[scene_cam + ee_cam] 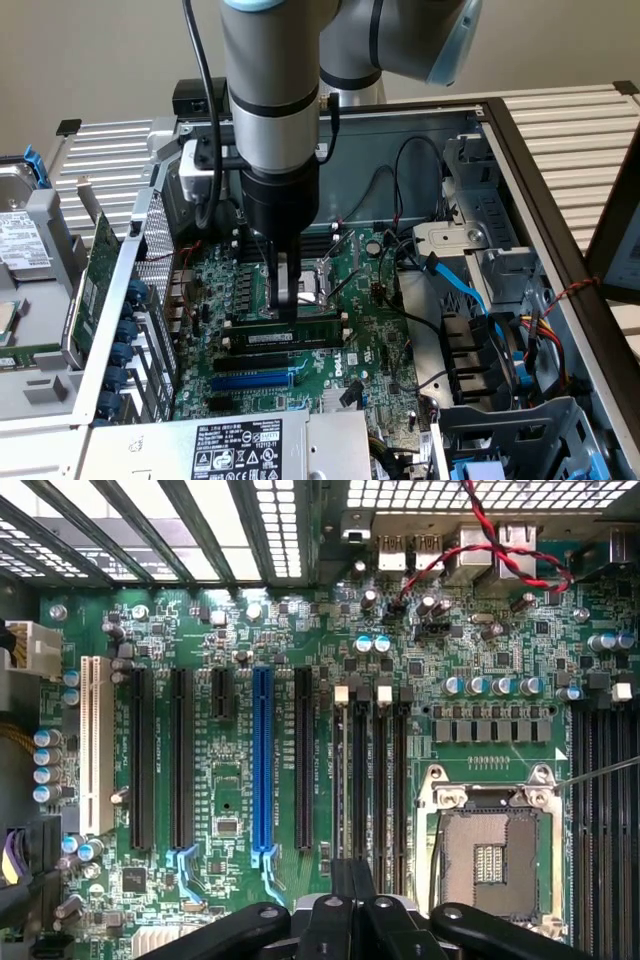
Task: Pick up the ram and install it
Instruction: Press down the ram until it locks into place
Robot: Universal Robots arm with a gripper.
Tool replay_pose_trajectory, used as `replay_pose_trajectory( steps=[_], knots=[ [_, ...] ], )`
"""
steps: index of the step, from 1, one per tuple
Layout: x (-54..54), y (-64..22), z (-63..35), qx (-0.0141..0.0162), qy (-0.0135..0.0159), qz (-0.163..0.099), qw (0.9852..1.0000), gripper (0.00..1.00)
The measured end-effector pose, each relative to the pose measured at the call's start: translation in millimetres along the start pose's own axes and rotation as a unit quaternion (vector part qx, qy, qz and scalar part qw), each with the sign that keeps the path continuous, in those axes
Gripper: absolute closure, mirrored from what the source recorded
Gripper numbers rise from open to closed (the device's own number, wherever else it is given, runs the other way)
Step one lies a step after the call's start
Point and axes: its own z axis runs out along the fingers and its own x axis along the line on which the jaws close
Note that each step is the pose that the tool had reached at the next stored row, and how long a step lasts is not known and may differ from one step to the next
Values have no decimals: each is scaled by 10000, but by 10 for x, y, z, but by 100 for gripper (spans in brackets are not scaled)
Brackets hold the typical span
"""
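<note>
Slatted metal surfaces and a plain wall are seen behind an opened computer case (520,140) in the exterior view, with a green motherboard (380,330) laid bare inside it. An arm is lowered into the case, and its end effector (287,305) is pressed together, its tips resting on the top edge of the ram (290,338). The ram is seen lying along one of the memory slots, near the processor socket (325,277), with a white label visible on its side. It appears to be placed in the slot already; whether it is fully seated and its clips latched cannot be told. A blue slot (250,380) lies nearer the camera.

From the wrist view, the motherboard (250,630) is looked down upon. The dark fingers (352,880) of the end effector are seen closed together over the row of memory slots (370,770), beside the processor socket (490,855). A blue slot (262,760) and a white slot (96,745) are seen well apart from it. Judged from this, the pick-up is done and the pressing-in is under way.
</note>
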Motion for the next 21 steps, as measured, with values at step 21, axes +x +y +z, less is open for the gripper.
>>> replay_pose_trajectory(
  steps=[21],
  knots=[
    [-3, 13, 55, 35, -3, -14, 10000, 90]
  ],
)
